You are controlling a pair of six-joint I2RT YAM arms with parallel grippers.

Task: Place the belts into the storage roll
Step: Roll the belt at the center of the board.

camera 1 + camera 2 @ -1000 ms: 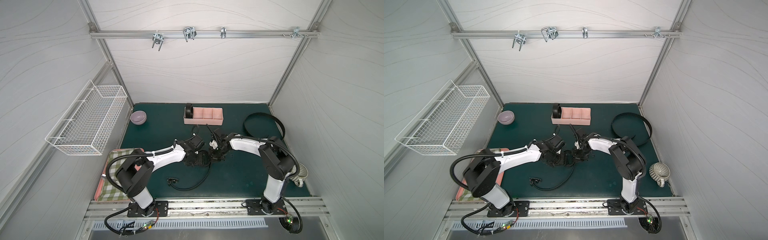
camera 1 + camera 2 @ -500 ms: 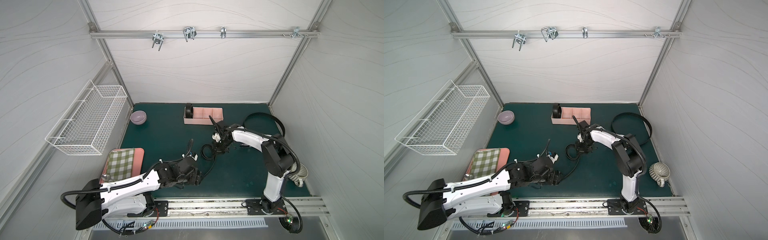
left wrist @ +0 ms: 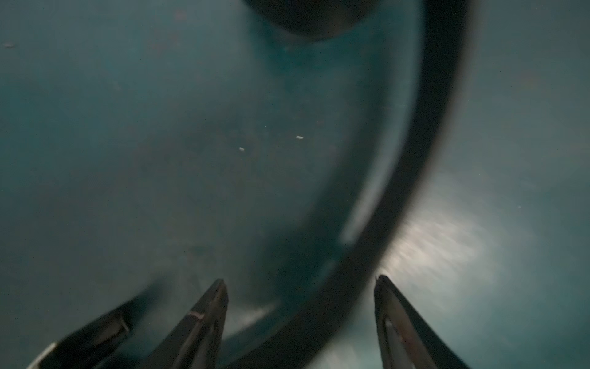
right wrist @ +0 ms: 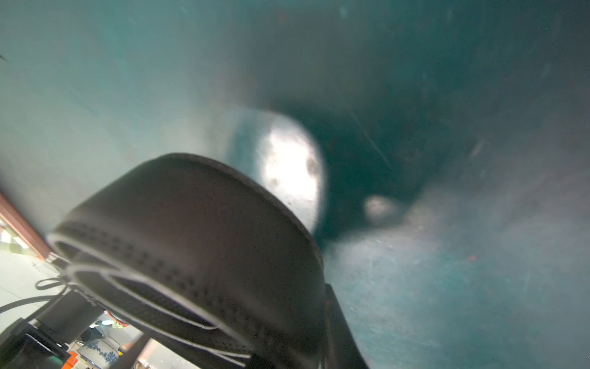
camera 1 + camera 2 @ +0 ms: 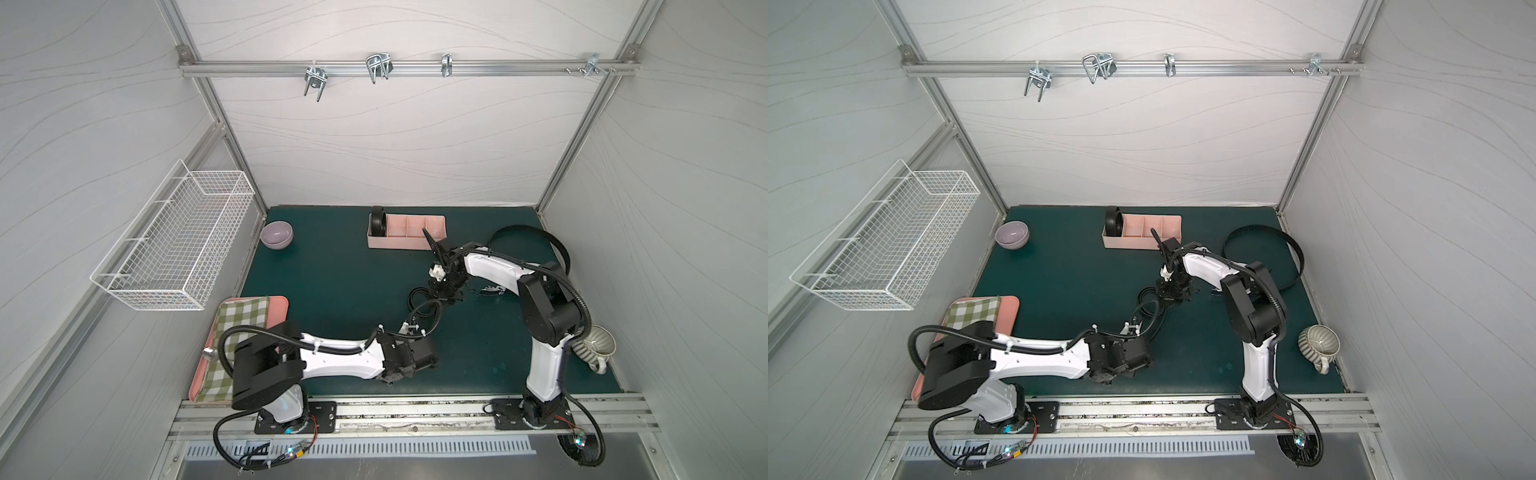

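Coiled belt (image 4: 198, 223) sits pinched in the right gripper (image 5: 441, 293), near the storage roll (image 5: 399, 243); left gripper (image 3: 300, 284) stands wide, holding nothing. Best carry the coil upright, hold it tight, lower into 1 of the 3 empty compartments.

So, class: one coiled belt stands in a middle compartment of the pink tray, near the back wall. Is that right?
Not quite. The coiled belt stands in an end compartment of the tray, the one nearest the bowl, not a middle one. Both top views show it. The rest holds.
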